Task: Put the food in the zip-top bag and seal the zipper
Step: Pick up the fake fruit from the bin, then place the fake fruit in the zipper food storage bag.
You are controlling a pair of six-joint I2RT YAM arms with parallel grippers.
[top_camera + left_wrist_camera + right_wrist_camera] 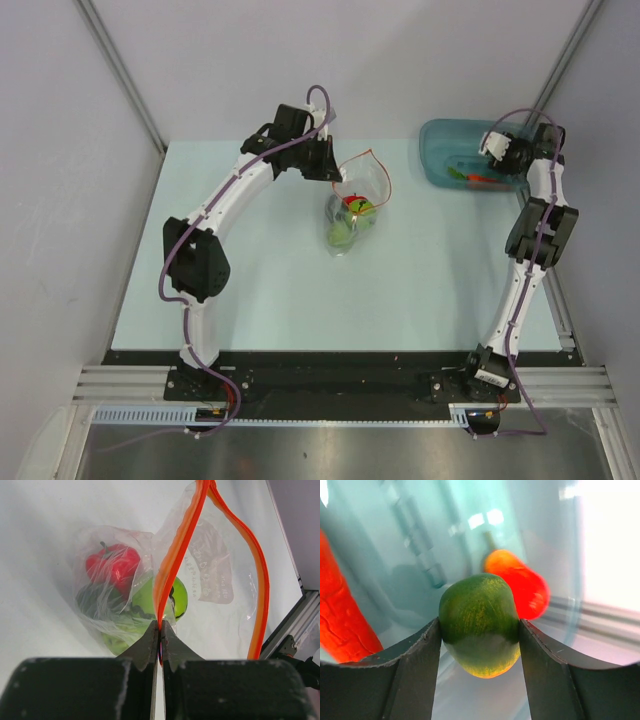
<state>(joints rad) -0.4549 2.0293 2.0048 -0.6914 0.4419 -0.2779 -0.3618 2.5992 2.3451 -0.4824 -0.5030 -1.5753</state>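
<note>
The clear zip-top bag (352,212) lies mid-table with red and green toy food (114,565) inside. Its red-orange zipper (172,555) stands open in a loop. My left gripper (160,630) is shut on the zipper strip at the bag's mouth and holds it up. My right gripper (479,630) is inside the teal tray (440,150) at the back right, shut on a dark green toy fruit (479,622). An orange-red carrot (340,620) lies to its left and an orange-yellow and red piece (520,582) sits behind it.
The teal tray's walls (410,540) surround the right gripper closely. The left arm (215,215) arches over the table's left part. Grey walls bound the table at the back and sides.
</note>
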